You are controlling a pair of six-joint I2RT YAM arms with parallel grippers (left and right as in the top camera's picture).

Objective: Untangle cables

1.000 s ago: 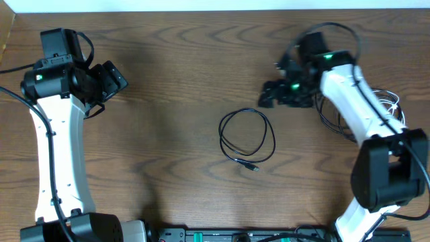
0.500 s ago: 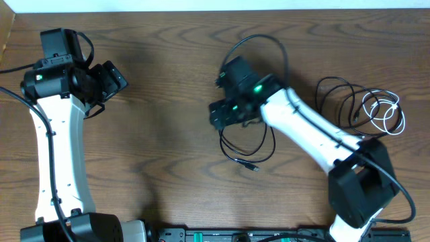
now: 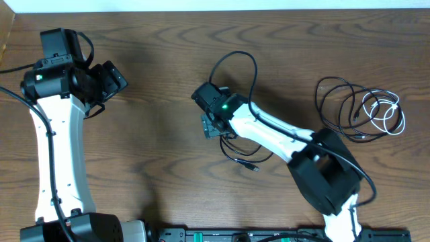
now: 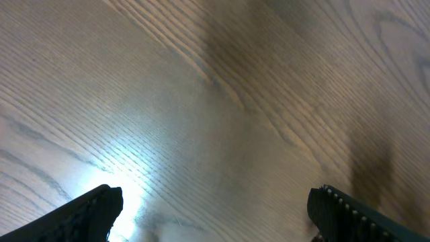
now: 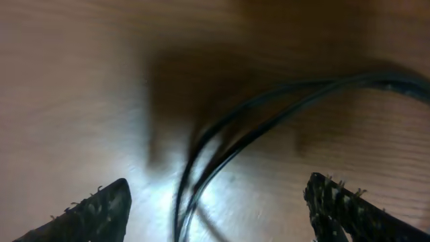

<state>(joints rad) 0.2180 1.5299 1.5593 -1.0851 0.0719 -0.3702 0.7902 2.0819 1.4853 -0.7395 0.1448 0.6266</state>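
A small black cable coil lies at the table's centre, its plug end toward the front. My right gripper hovers low over the coil's left edge. In the right wrist view the coil's black strands run between the open fingers, which do not pinch them; the right gripper is open. At far right lies a loose black cable tangle with a white cable looped in it. My left gripper is open at the back left, with only bare wood under it.
The right arm's own thick black wire arches behind its wrist. A black equipment strip runs along the front edge. The table's back edge meets a white strip.
The right arm swung from the back right across to the centre and came down over the black coil, its jaws narrowing a little. The left arm has not moved.
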